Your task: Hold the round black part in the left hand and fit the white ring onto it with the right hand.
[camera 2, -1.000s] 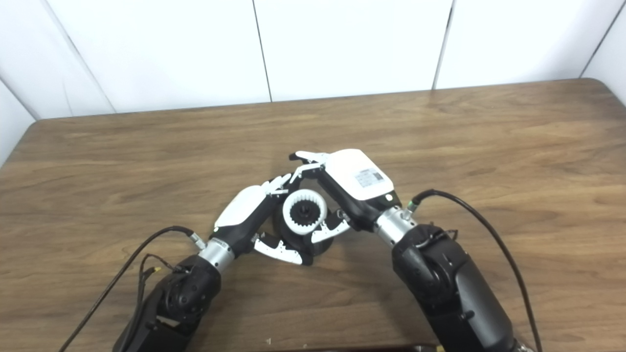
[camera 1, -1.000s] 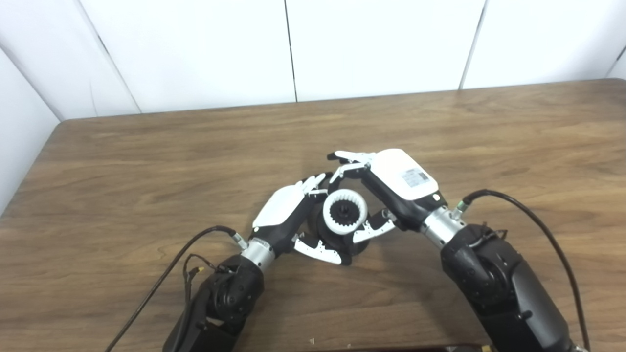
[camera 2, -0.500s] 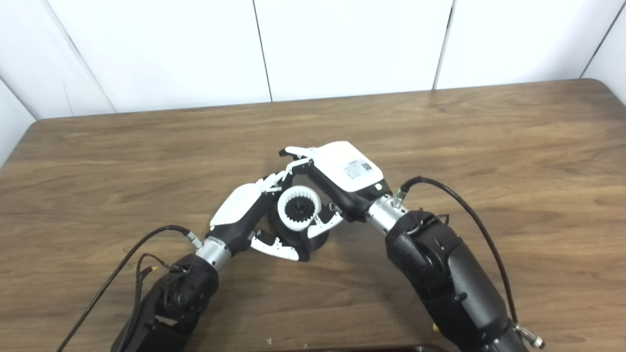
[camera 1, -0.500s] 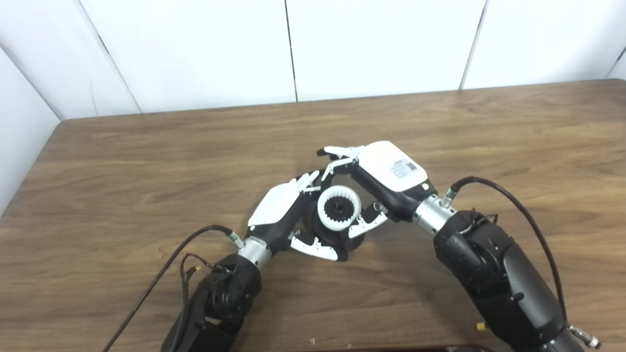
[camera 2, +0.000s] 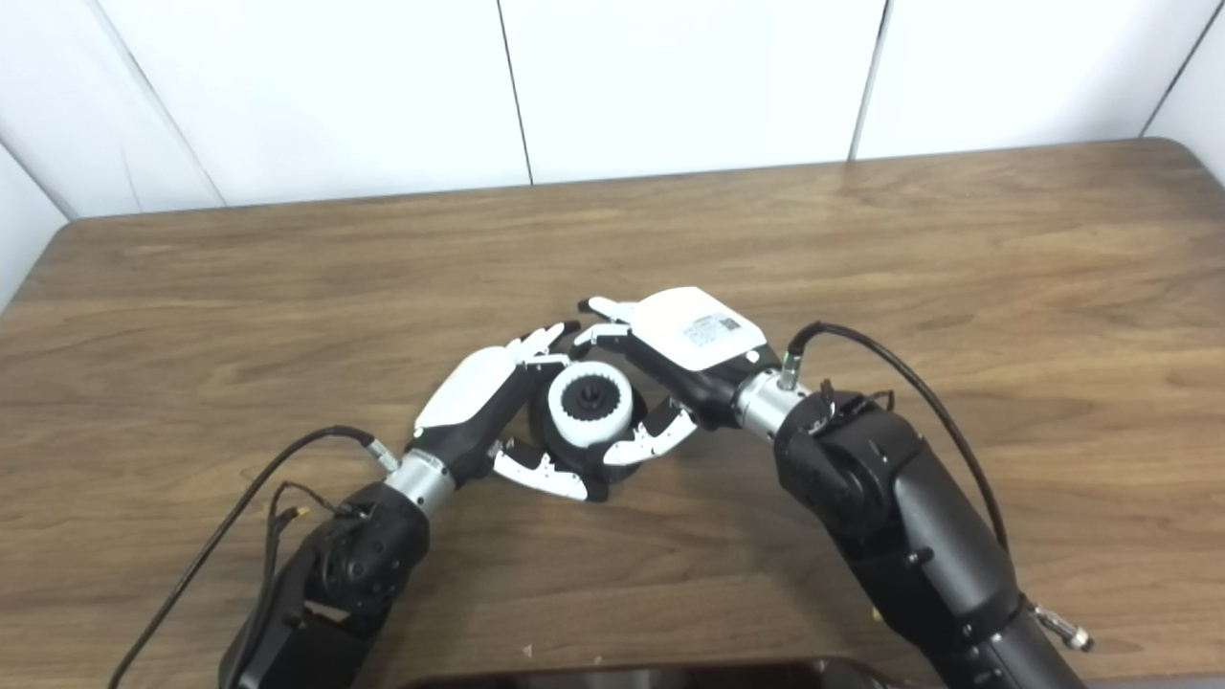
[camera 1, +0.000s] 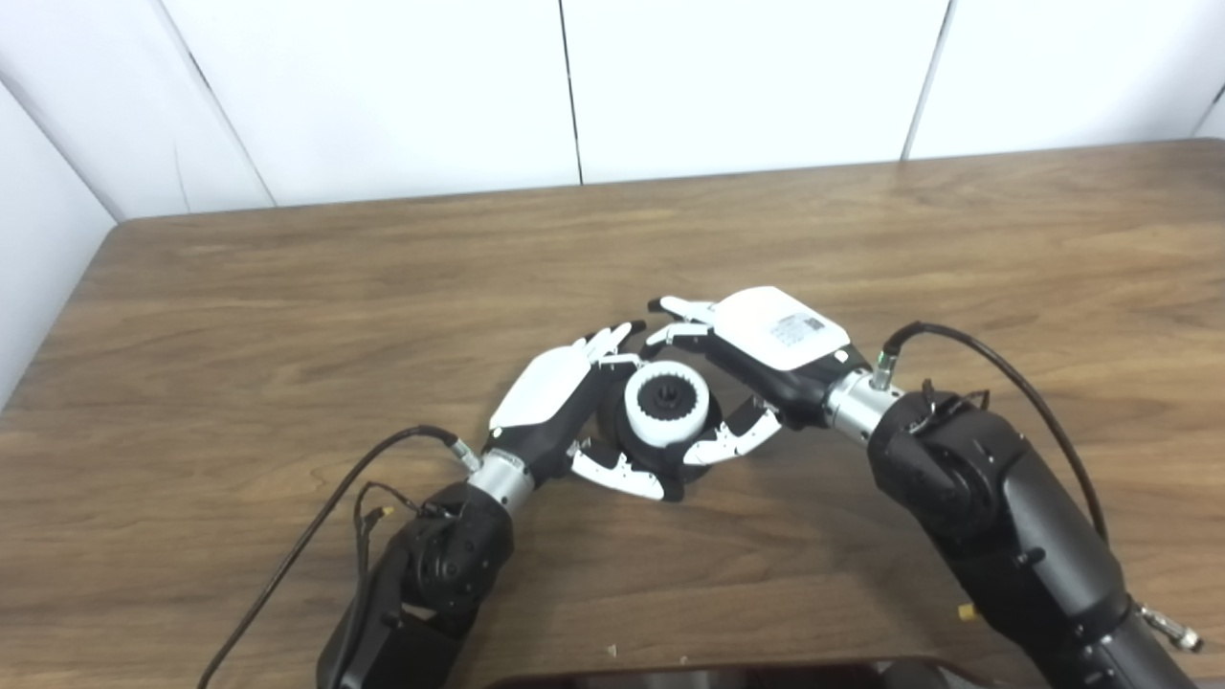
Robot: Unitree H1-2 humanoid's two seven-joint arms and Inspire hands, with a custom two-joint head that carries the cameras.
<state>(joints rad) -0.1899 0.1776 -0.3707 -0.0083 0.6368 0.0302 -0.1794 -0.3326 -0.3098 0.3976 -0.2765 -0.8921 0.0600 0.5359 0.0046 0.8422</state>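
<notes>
Right now the fitting step looks nearly done, with both hands meeting over the middle of the wooden table (camera 1: 287,287). The left hand (camera 1: 550,397) has its fingers and thumb wrapped around the round black part (camera 1: 643,461), holding it just above or on the tabletop; which of the two I cannot tell. The white ring (camera 1: 667,404) sits on top of that black part, with a dark toothed hub showing in its centre, and it appears level, not tilted. The right hand (camera 1: 766,349) cups the ring from the far side, its fingers curled over the back edge and its thumb low at the front; it seems to be easing its hold on the ring. Whether the ring is fully seated is unclear. Next, I judge, comes a firm downward press, then a gentle withdrawal without dragging the ring off.
</notes>
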